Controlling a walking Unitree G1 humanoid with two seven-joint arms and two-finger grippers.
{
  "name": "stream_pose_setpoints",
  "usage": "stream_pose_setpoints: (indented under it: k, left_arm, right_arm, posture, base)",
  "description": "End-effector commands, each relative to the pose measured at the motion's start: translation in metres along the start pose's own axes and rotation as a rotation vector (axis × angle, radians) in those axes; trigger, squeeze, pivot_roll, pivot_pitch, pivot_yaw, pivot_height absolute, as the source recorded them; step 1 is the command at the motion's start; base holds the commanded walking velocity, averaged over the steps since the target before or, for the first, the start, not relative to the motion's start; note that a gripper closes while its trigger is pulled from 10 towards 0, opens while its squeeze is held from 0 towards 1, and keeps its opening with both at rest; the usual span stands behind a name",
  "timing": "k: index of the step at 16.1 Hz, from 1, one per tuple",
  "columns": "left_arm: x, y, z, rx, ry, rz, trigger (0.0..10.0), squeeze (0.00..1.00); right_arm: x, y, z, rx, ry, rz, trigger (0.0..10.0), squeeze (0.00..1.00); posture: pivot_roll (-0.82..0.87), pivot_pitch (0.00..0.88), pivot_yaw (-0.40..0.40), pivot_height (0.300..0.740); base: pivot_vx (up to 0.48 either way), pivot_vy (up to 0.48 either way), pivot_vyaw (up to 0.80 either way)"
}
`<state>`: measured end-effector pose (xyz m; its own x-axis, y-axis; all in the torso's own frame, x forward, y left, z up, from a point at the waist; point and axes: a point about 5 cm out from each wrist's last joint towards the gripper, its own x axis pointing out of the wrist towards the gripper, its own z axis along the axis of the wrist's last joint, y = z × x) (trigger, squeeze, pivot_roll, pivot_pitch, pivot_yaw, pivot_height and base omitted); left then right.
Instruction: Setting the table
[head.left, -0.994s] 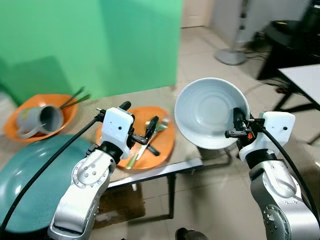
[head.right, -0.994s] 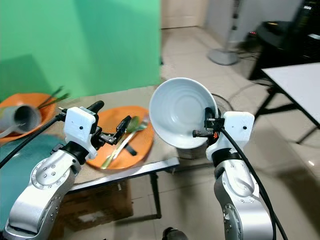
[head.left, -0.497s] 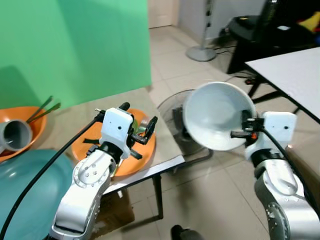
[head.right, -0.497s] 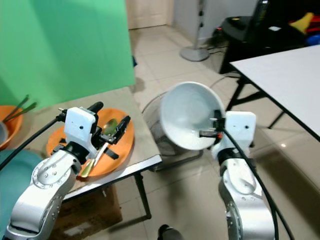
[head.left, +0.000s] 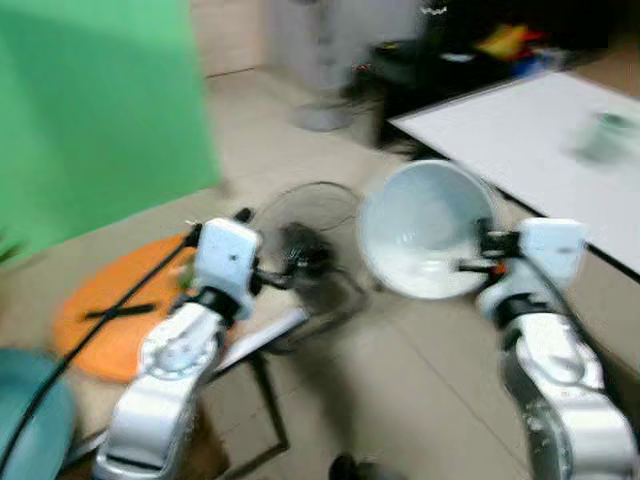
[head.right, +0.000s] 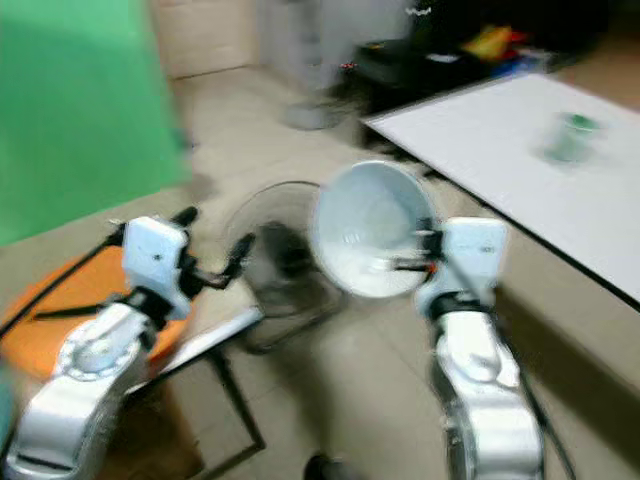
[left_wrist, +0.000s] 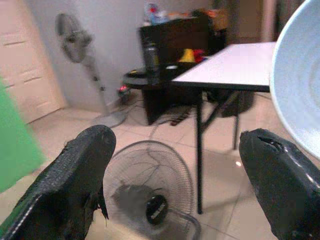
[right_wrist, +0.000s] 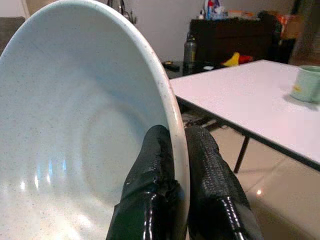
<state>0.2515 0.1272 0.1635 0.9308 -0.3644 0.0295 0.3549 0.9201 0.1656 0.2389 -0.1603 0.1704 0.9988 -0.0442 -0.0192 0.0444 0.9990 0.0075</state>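
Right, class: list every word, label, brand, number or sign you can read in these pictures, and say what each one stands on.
No readable text anywhere in these pictures.
The white bowl pinched by the right gripper is plain, with no print.
The green mug on the white table shows no lettering.
The bottle and the clutter on the dark cabinet are too small and blurred to read.

A glossy, smooth, faintly speckled pale blue ceramic-looking bowl (right_wrist: 80, 125) is gripped by the right gripper's (right_wrist: 182, 165) textured, slightly shiny black rubbery fingers (right_wrist: 150, 200), while a smooth white table top (right_wrist: 250, 100) and polished floor tiles (left_wrist: 150, 145) are seen.
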Motion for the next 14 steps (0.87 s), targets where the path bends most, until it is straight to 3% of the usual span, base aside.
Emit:
stream_pose_setpoints:
  k: [1, 4, 10, 14]
  left_arm:
    - [0.000, -0.001, 0.003, 0.002, -0.014, 0.003, 10.0, 0.00]
    - [0.001, -0.001, 0.004, -0.026, -0.015, 0.017, 10.0, 0.00]
    - [0.002, 0.009, -0.003, -0.039, 0.022, 0.084, 10.0, 0.00]
    - [0.004, 0.007, -0.002, -0.046, 0.020, 0.075, 10.0, 0.00]
  right_arm:
    - [0.001, -0.003, 0.006, 0.004, -0.028, -0.024, 10.0, 0.00]
    - [0.004, -0.004, 0.004, -0.041, -0.017, -0.024, 10.0, 0.00]
    - [0.003, -0.010, -0.015, 0.014, 0.124, -0.070, 10.0, 0.00]
    - [0.004, -0.006, -0.014, 0.021, 0.128, -0.042, 10.0, 0.00]
  posture:
    - [0.10, 0.000, 0.027, 0.740]
    - [0.09, 0.000, 0.027, 0.740]
    - [0.09, 0.000, 0.033, 0.740]
    - [0.08, 0.000, 0.034, 0.740]
  base:
    - [0.000, 0.000, -0.69]
    - [0.000, 0.000, -0.69]
    - [0.000, 0.000, -0.72]
    - [0.313, 0.000, 0.00]
